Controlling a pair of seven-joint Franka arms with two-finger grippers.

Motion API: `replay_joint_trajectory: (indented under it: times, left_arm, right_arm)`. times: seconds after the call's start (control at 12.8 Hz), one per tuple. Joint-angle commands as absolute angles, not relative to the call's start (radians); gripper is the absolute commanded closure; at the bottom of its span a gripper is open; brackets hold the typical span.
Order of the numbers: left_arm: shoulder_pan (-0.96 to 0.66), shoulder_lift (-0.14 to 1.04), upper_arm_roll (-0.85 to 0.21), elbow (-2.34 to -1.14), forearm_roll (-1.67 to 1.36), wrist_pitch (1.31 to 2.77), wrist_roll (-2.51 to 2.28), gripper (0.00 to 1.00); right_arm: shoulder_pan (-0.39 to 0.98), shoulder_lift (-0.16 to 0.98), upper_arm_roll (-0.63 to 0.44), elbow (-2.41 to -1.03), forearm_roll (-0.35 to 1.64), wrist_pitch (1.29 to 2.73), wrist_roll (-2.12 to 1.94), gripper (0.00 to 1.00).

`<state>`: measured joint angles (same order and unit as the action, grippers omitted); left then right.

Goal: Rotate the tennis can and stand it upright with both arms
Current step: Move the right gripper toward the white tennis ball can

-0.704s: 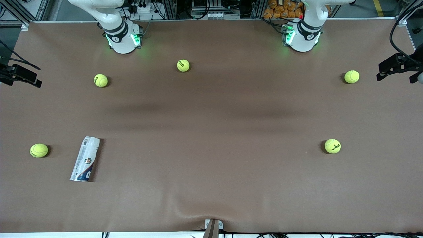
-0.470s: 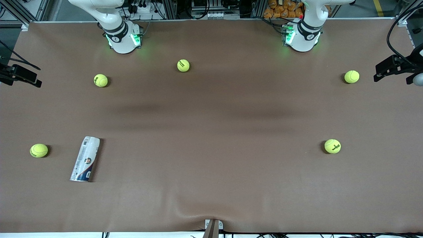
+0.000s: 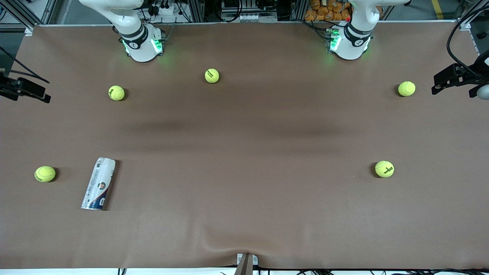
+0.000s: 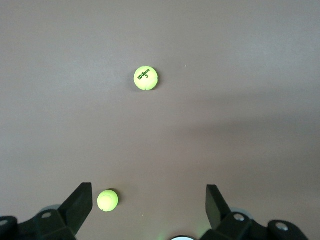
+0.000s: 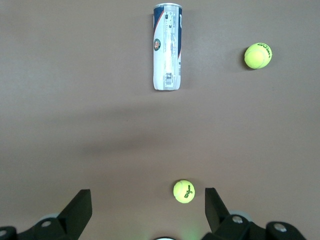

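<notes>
Both grippers hang high with fingers spread, the right gripper [image 5: 148,212] nearer the can [image 3: 98,183], which lies flat, long axis running toward the front camera.

From my station I take the tennis can [image 3: 98,184] as the landmark: it lies on its side on the tabletop [image 3: 244,152], toward the right arm's end. Just beside it, closer to that end, sits one tennis ball [image 3: 45,173]. A second ball [image 3: 116,93] lies farther from the front camera than the can, and a third [image 3: 212,75] farther again, between the two arm bases. Well apart from the can, toward the left arm's end, I see a fourth ball [image 3: 384,169] level with it and a fifth [image 3: 406,88] farther from the camera. The right gripper [image 3: 23,89] hangs over its end's edge, the left gripper [image 3: 454,77] over the other.
</notes>
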<state>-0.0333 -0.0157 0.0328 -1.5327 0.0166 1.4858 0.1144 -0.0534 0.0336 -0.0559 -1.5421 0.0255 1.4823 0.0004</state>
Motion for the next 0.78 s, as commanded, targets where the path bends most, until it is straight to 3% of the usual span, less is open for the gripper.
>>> replay_joint_trajectory:
  times: [0.0,0.7]
  left_arm:
    - [-0.028,-0.020,0.032,-1.537,0.000,1.490,0.114,0.00]
    - [-0.029,-0.026,0.032,-1.539,0.000,1.489,0.107,0.00]
  right_arm:
    - [-0.063,0.107,-0.057,-1.548,0.011,1.546,0.012,0.00]
    - [-0.083,0.383,-0.057,-1.536,-0.006,1.818,0.003,0.00]
